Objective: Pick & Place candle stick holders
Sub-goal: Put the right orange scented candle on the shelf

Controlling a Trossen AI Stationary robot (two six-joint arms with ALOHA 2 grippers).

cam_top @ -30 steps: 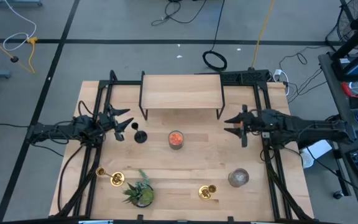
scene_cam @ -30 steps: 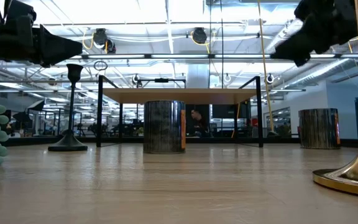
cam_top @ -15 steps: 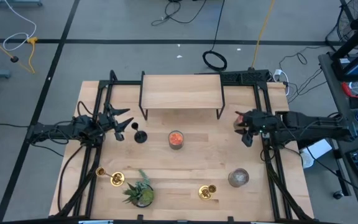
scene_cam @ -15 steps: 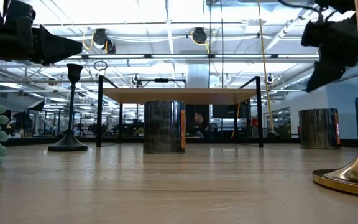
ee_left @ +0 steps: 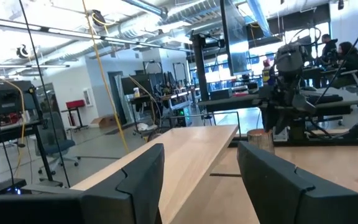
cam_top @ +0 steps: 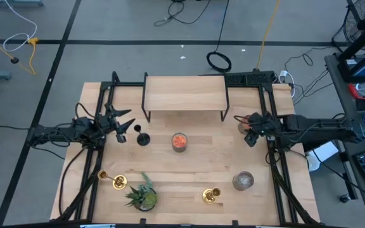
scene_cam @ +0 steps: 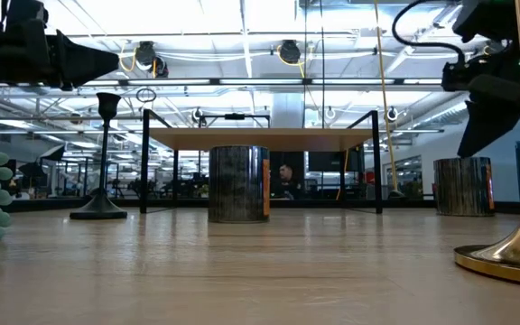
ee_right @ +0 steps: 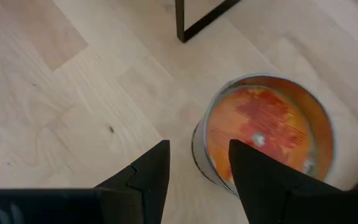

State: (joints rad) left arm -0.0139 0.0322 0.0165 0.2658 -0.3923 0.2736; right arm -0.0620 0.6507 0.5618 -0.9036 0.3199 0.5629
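The matt black holder (cam_top: 143, 138) stands upright on its round base (scene_cam: 97, 210) left of the table's middle. One gold holder (cam_top: 113, 181) is near the front left. The other gold holder (cam_top: 211, 196) stands on its base (scene_cam: 511, 255) near the front edge. My left gripper (cam_top: 125, 125) is open and empty, a little left of the black holder and higher up (ee_left: 201, 168). My right gripper (cam_top: 244, 126) is open and empty over the table's right side. It is tipped down, and its wrist view (ee_right: 197, 168) looks onto the orange-filled jar (ee_right: 263, 134) at the table's right.
A wooden riser shelf (cam_top: 184, 95) on black legs stands at the back middle. One orange-filled jar (cam_top: 179, 142) is at the centre and a grey-filled jar (cam_top: 243, 181) at the front right. A small green plant (cam_top: 142, 195) is near the front edge. Black frame rails run along both sides.
My right gripper has drawn back a little toward the table's right edge and has tipped its fingers downward. My left gripper has kept still. No object has moved.
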